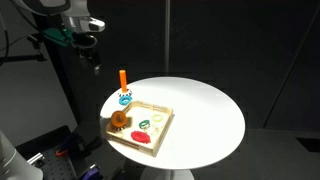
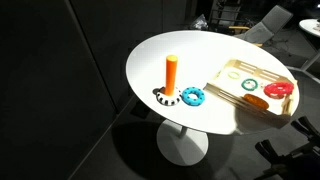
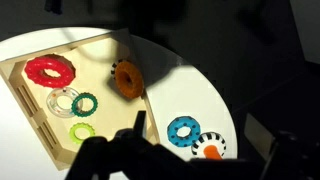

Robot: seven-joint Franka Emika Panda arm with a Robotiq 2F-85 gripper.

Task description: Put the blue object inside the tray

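Observation:
The blue object [image 1: 125, 99] is a small cyan ring lying flat on the white table, just outside the tray's far rim; it also shows in an exterior view [image 2: 193, 97] and in the wrist view [image 3: 183, 131]. The tray [image 1: 160, 131] is shallow light wood and holds several coloured rings; it also shows in an exterior view [image 2: 232, 72] and in the wrist view [image 3: 30, 105]. My gripper [image 1: 88, 40] hangs high above the table's edge, well apart from the blue object. In the wrist view the gripper [image 3: 198, 160] has its dark fingers spread wide with nothing between them.
An upright orange peg [image 2: 171, 75] on a black-and-white striped base [image 3: 208, 147] stands right next to the blue object. An orange ring [image 3: 128, 78] sits at the tray's rim. In the tray lie a red ring [image 3: 50, 70] and green rings [image 3: 82, 130].

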